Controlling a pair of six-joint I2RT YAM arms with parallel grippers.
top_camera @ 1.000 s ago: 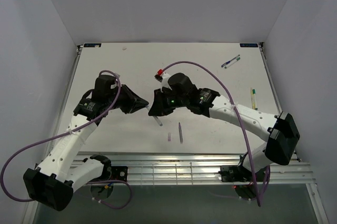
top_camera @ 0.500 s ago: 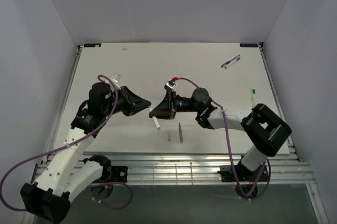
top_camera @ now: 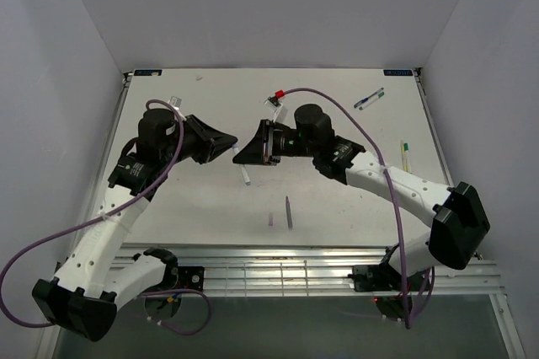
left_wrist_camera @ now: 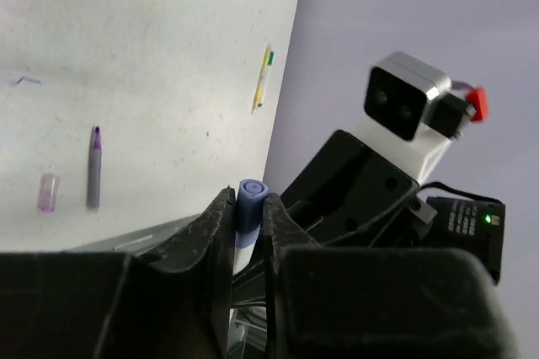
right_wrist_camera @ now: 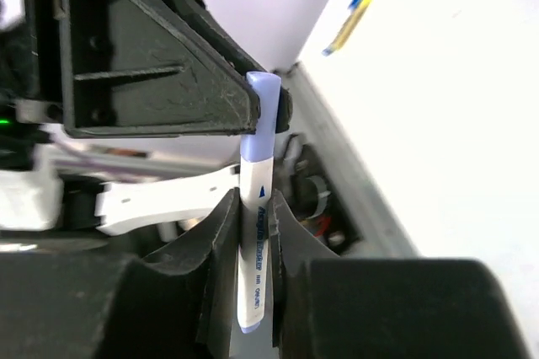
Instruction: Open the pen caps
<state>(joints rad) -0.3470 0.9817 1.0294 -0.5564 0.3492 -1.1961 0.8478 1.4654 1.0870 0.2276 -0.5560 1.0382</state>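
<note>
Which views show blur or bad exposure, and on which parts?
Left wrist view: the left tool, on the pen cap, is black and soft, the table bright. Right wrist view: the right tool is dark and blurred, the table washed out, the pen sharp. Top view: even, sharp.

My left gripper (top_camera: 228, 149) and right gripper (top_camera: 242, 156) meet nose to nose on one blue pen (right_wrist_camera: 255, 157), barring that gap; purple pen (top_camera: 288, 211) and purple cap (top_camera: 271, 219) lie nearside, open table (top_camera: 337, 98) beyond

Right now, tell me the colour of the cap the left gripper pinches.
Pale blue; the cap shows best in the right wrist view.
</note>
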